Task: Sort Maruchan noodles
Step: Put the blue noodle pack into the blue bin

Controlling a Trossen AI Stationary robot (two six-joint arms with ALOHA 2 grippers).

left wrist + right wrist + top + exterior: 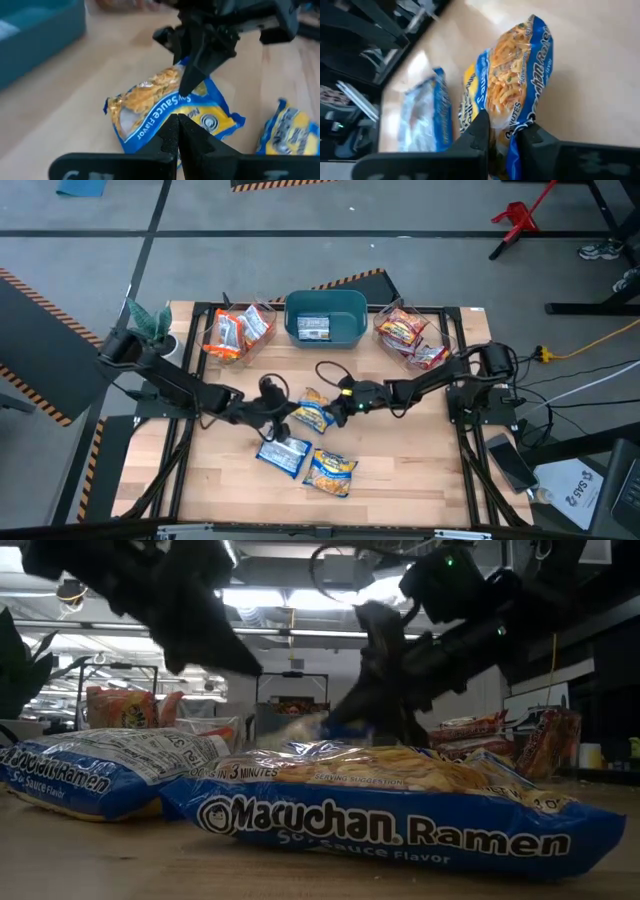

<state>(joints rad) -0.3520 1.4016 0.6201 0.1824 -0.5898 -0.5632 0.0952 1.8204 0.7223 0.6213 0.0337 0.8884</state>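
Crinkling glossy blue packet (520,80), right gripper (501,131) pinches.

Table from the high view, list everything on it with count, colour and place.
Blue-and-yellow plastic ramen packets: two loose, mid-table; one held.
Teal plastic bin: one, far edge centre, one packet inside.
Clear plastic container, orange-red packets: one, left of bin.
Clear plastic container, dark red packets: one, right of bin.
Wooden table: one, light brown.
Left gripper: shut, beside the middle packets.
Right gripper: shut on a blue packet.
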